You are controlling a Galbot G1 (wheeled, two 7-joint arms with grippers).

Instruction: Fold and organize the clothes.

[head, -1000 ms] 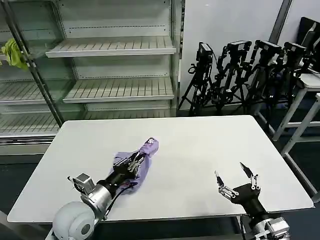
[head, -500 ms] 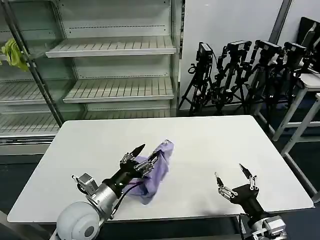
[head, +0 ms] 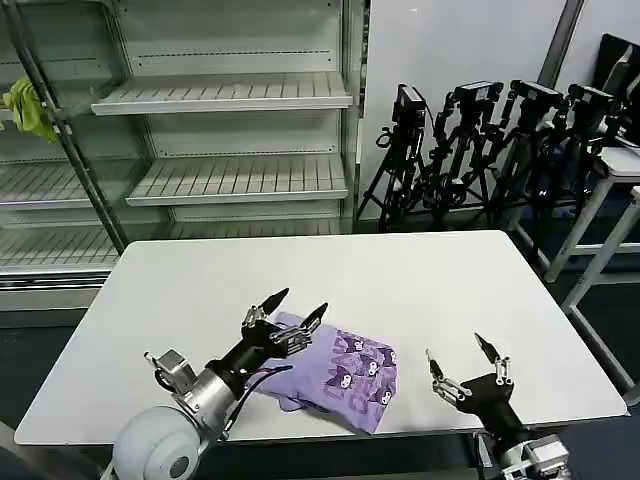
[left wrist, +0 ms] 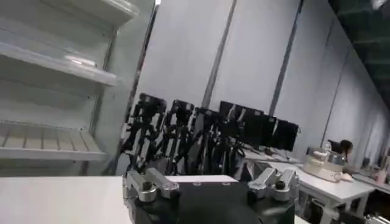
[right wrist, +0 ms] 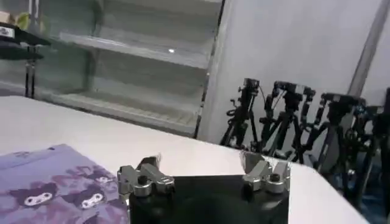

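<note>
- The T-shirt (head: 340, 372) lies on the white table (head: 420, 290), near the front edge and a little left of the middle. It is a folded, slightly crumpled bundle, with dark cartoon prints facing up.
- In the right wrist view the T-shirt (right wrist: 55, 185) lies flat on the table (right wrist: 122, 146), and the prints are clear there.
- The left gripper (head: 286, 312) is raised high above the table. Its fingers are spread apart and hold nothing.
- The right gripper (head: 460, 358) is near the front right of the table, well apart from the T-shirt. Its fingers are also spread apart and hold nothing.
- Behind the table stand metal shelves (head: 220, 95), with a yellow-green cloth (head: 28, 108) hanging at the far left.
- A group of black tripods (head: 480, 150) stands at the back right.
</note>
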